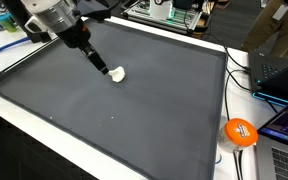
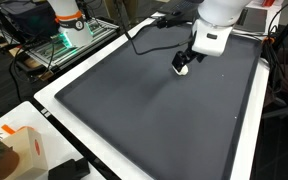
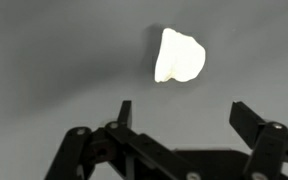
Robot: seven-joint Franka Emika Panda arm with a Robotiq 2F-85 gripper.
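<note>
Nearest in the wrist view are the jaws, spread wide and holding nothing, with the fingertips [image 3: 125, 112] well apart. The white lump [image 3: 178, 56] lies untouched on the dark mat [image 3: 44, 50] beyond them. In an exterior view the arm [image 1: 56, 20] slants down over the tabletop [image 1: 236, 95], its tip just beside the lump [image 1: 118, 73]. An orange round object [image 1: 242, 132] sits off the mat. In an exterior view the arm [image 2: 212, 25] stands steeply above the lump [image 2: 186, 69].

On the grey mat [image 3: 54, 60], a white lump [image 3: 179, 56] just above wide-apart jaws, clear of both.
</note>
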